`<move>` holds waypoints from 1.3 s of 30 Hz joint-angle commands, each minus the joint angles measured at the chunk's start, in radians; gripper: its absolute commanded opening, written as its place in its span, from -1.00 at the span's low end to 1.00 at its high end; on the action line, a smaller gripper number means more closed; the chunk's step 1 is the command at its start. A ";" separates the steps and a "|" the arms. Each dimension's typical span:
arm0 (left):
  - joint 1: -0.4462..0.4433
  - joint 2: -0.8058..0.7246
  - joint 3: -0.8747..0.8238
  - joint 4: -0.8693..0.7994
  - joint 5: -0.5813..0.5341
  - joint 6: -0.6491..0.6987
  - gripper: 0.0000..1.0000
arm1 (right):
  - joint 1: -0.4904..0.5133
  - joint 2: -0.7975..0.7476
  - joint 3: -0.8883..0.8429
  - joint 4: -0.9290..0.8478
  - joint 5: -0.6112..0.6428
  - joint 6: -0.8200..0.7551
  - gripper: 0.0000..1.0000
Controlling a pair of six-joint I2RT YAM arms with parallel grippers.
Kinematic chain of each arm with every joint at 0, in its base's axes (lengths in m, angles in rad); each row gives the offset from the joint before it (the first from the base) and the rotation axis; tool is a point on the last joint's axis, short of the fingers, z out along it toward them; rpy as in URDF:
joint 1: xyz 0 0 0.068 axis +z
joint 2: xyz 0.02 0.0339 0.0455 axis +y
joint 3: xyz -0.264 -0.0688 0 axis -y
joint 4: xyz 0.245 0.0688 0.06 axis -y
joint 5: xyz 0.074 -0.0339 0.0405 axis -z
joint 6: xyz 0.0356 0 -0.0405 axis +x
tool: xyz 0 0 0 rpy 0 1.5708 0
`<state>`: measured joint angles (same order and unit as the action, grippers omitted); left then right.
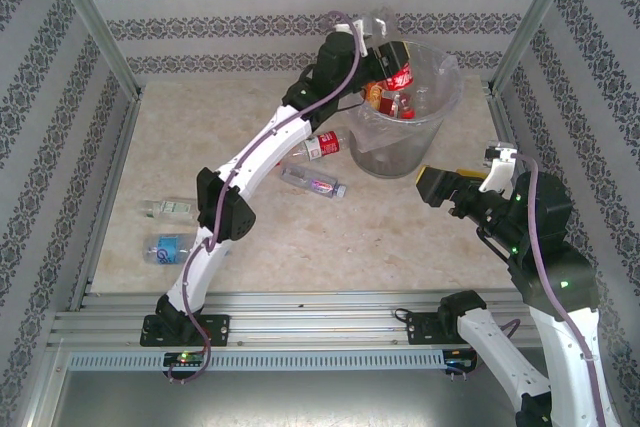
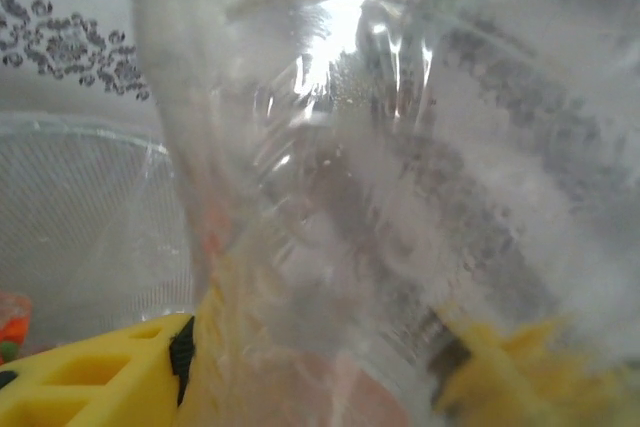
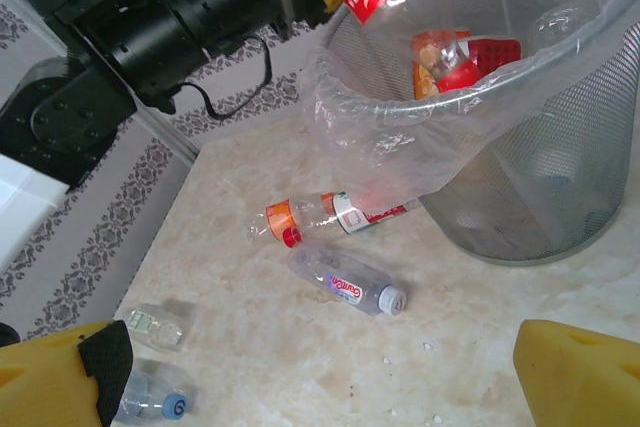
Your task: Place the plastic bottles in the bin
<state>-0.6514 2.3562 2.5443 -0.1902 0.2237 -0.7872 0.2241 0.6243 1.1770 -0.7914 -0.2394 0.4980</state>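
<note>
My left gripper [image 1: 385,55] hangs over the grey mesh bin [image 1: 440,62], opening around a clear bottle with a red label [image 1: 398,77]. In the left wrist view that bottle [image 2: 380,197] is blurred and lies between the yellow fingers [image 2: 110,377]. An orange packet and something red lie inside the bin. Two bottles [image 3: 300,219] [image 3: 365,212] and a clear white-capped one [image 3: 345,285] lie on the table left of the bin [image 3: 560,187]. Two more [image 1: 172,209] [image 1: 170,247] lie at the table's left. My right gripper [image 1: 432,187] stands open and bare, right of them.
A clear plastic liner [image 3: 380,137] drapes over the bin's near rim. Patterned walls and metal posts [image 1: 95,27] close in the table on three sides. My left arm [image 1: 260,147] stretches diagonally over the table's middle.
</note>
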 commanded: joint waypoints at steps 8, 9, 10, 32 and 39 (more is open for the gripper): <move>-0.017 -0.006 0.051 -0.097 0.008 0.113 0.94 | -0.012 -0.006 0.018 -0.004 0.014 -0.005 0.96; -0.018 -0.012 0.057 -0.108 0.004 0.126 0.99 | -0.014 -0.005 0.018 -0.004 0.012 -0.005 0.96; -0.018 -0.018 0.059 -0.115 0.001 0.139 1.00 | -0.013 -0.005 0.018 -0.002 0.013 -0.003 0.96; -0.018 -0.374 -0.059 -0.629 -0.180 0.660 1.00 | -0.013 0.039 0.015 0.074 -0.248 0.001 0.96; -0.017 -0.667 -0.449 -0.716 -0.474 0.529 1.00 | -0.003 0.075 0.004 0.092 -0.359 0.001 0.96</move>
<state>-0.6621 1.7779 2.2051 -0.8013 -0.0795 -0.2096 0.2245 0.6918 1.1816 -0.7368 -0.5205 0.4988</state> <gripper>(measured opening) 0.998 0.982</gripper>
